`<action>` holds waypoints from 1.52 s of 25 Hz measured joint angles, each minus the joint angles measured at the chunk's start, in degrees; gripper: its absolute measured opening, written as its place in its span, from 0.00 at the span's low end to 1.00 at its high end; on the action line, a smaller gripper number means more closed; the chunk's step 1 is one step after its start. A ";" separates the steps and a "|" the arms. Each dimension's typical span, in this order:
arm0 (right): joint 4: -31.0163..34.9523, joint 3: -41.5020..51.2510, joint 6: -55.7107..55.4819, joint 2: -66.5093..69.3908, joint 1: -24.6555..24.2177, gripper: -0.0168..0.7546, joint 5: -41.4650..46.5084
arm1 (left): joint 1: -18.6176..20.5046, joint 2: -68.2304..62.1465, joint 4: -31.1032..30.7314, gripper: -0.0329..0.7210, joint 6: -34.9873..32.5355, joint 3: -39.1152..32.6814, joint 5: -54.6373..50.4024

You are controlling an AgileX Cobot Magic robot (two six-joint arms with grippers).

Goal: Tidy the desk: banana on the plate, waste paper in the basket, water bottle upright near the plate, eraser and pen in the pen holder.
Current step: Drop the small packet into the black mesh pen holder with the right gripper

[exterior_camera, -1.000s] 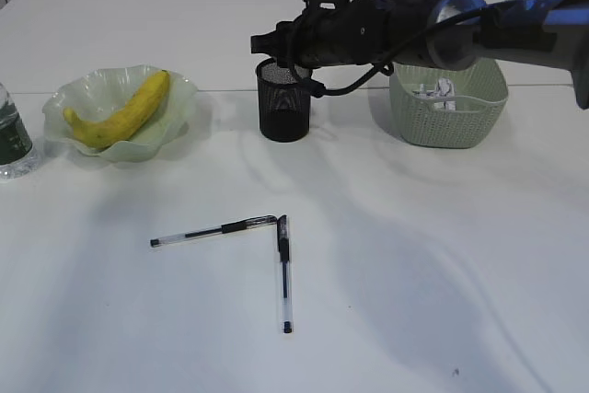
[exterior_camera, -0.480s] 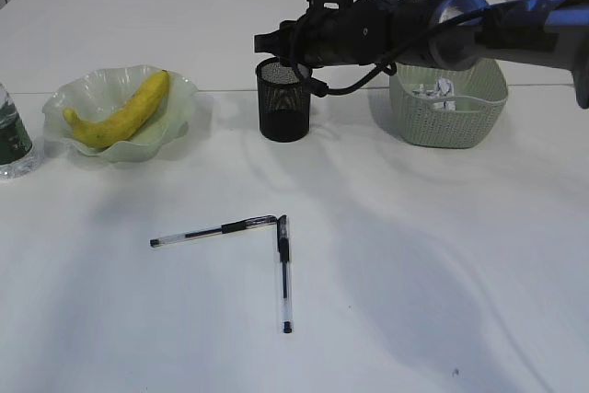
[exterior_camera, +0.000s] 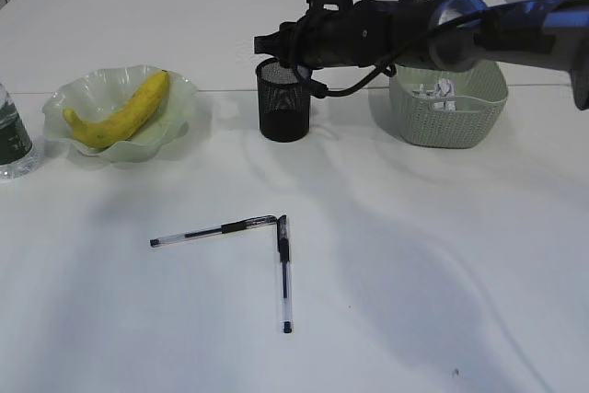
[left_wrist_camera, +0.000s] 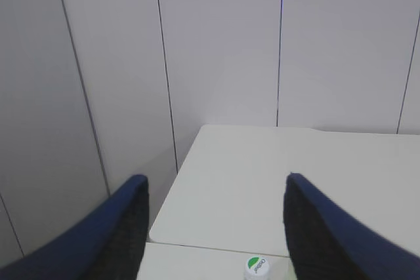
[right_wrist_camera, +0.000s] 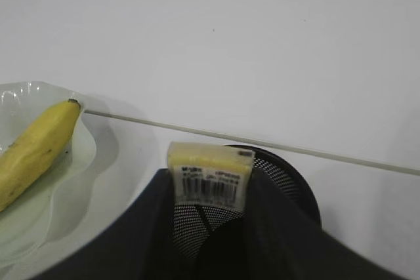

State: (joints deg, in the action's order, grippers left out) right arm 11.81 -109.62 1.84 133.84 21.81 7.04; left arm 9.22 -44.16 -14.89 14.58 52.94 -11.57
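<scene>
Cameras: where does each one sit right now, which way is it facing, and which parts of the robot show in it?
Exterior view: in front of the desk, looking down at a slant; right arm reaching over the pen holder.
Left wrist view: on the raised left arm, facing the wall and far desk edge; open left gripper fingers frame a bottle cap.
Right wrist view: above the pen holder, looking down; right gripper clamps the eraser.
Shared: the exterior and right wrist views both show the banana on the plate.
</scene>
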 joint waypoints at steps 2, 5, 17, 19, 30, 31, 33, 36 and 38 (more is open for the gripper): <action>0.00 0.00 0.00 0.56 0.00 0.35 0.00 | 0.00 0.00 0.00 0.64 0.00 0.00 0.00; 0.25 -0.04 0.00 1.95 0.00 0.36 0.11 | 0.00 0.00 -0.12 0.64 0.00 0.00 0.00; 1.17 -1.71 0.00 2.37 0.00 0.37 0.46 | 0.00 0.00 -1.25 0.64 0.00 0.00 0.00; 1.29 -1.71 0.00 2.37 0.00 0.37 0.59 | 0.00 0.00 -1.25 0.64 0.00 0.00 0.00; 1.29 -1.71 0.00 2.37 0.00 0.45 1.66 | 0.00 0.00 -1.25 0.64 0.00 0.00 0.00; 1.29 -1.71 0.00 2.37 0.00 0.46 1.66 | 0.00 0.00 -1.25 0.64 0.00 0.00 0.00; 1.29 -1.71 0.00 2.37 0.00 0.46 1.66 | 0.00 0.00 -1.25 0.64 0.00 0.00 0.00; 1.29 -1.71 0.00 2.37 0.00 0.46 1.66 | 0.00 0.00 -1.25 0.64 0.00 0.00 0.00; 1.29 -1.96 0.00 2.37 0.00 0.46 1.89 | 0.00 0.00 -1.25 0.64 0.00 0.00 0.00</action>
State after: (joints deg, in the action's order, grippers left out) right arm 13.09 -111.58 1.84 136.21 21.81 8.93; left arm 9.22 -44.16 -16.15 14.58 52.94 -11.57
